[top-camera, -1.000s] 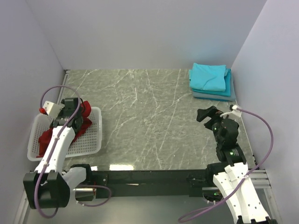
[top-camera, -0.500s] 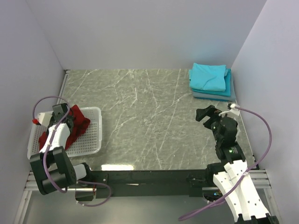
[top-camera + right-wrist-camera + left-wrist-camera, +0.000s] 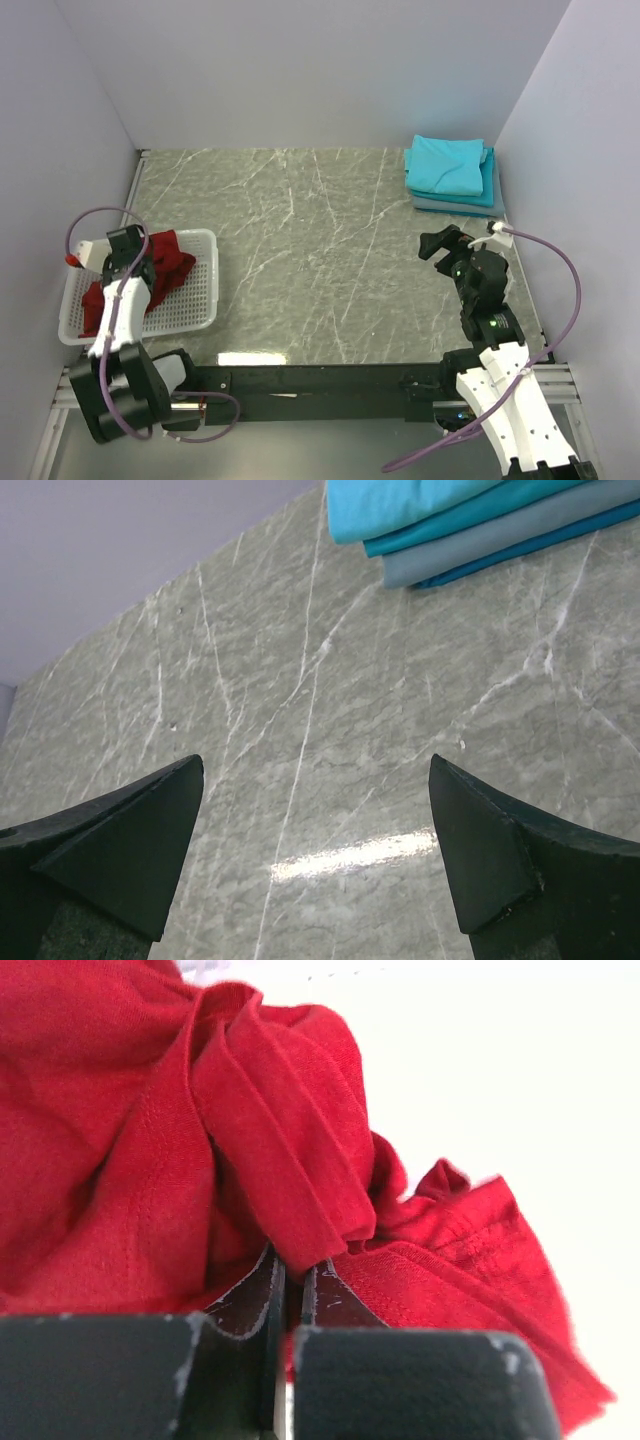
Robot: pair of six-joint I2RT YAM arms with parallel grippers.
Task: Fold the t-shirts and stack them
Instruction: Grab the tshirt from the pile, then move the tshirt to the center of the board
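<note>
A crumpled deep red t-shirt (image 3: 168,262) lies in the white lattice basket (image 3: 195,305) at the left. My left gripper (image 3: 138,268) reaches down into it. In the left wrist view the left gripper (image 3: 295,1265) is shut on a raised fold of the red t-shirt (image 3: 270,1150). A folded stack sits at the far right corner, a turquoise t-shirt (image 3: 447,165) on top and a grey-blue one (image 3: 455,205) beneath. My right gripper (image 3: 441,245) hovers open over bare table short of that stack, and the right wrist view shows the right gripper (image 3: 315,815) with nothing between its fingers and the stack (image 3: 440,510) ahead.
The table is grey-green marble (image 3: 300,240), walled in by pale panels at the back and both sides. The basket stands close to the left wall and the near edge. A black rail (image 3: 320,380) with the arm bases runs along the front.
My left arm swung to the left side of the basket and its jaws closed on a fold of the red t-shirt. The right arm has barely moved.
</note>
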